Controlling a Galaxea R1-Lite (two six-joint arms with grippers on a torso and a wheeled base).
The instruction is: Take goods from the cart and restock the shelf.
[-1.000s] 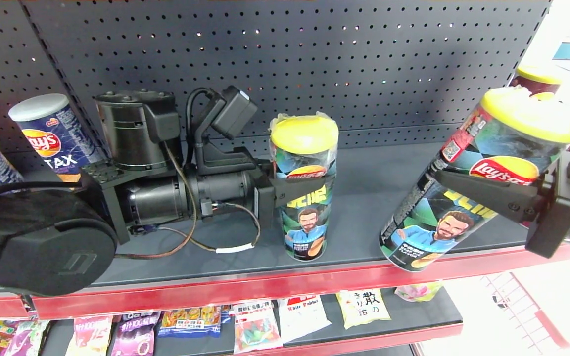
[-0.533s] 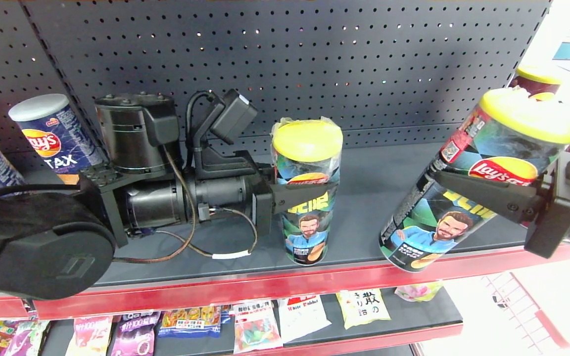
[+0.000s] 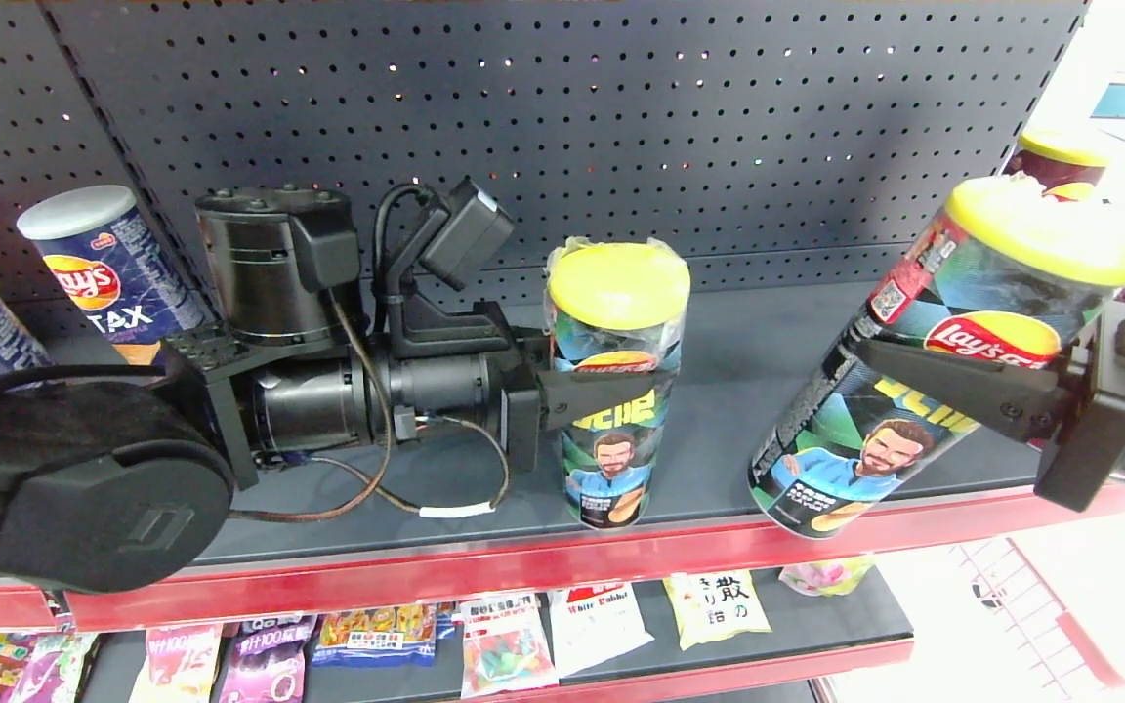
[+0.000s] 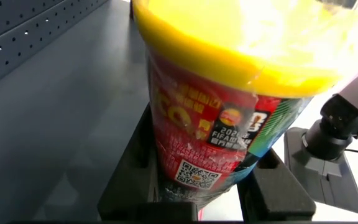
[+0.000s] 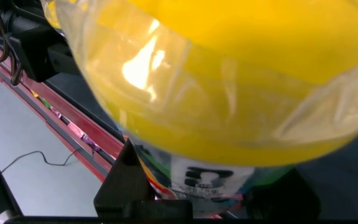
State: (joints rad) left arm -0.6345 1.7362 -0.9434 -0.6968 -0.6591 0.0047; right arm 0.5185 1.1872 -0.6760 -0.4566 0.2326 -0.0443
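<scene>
The left gripper (image 3: 606, 389) pinches a yellow-lidded chip can (image 3: 613, 469) at mid-height. Its long axis is upright, its base at or just above the shelf (image 3: 719, 410) — I cannot tell which. The right gripper (image 3: 948, 383) clamps a second chip can (image 3: 841, 459), tilted, with its base over the red front edge (image 3: 523, 561). Bare board lies between the grippers — dark red cans (image 3: 1061, 166) crowd behind the right one.

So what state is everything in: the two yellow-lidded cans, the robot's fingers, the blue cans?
Middle can: upright at the front of the shelf, lid on, gripped.
Right can: tilted, lid on, held in the air at the shelf's edge.
Left fingers: shut on the middle can.
Right fingers: shut on the right can.
Blue cans: standing on the shelf, lids on.
</scene>
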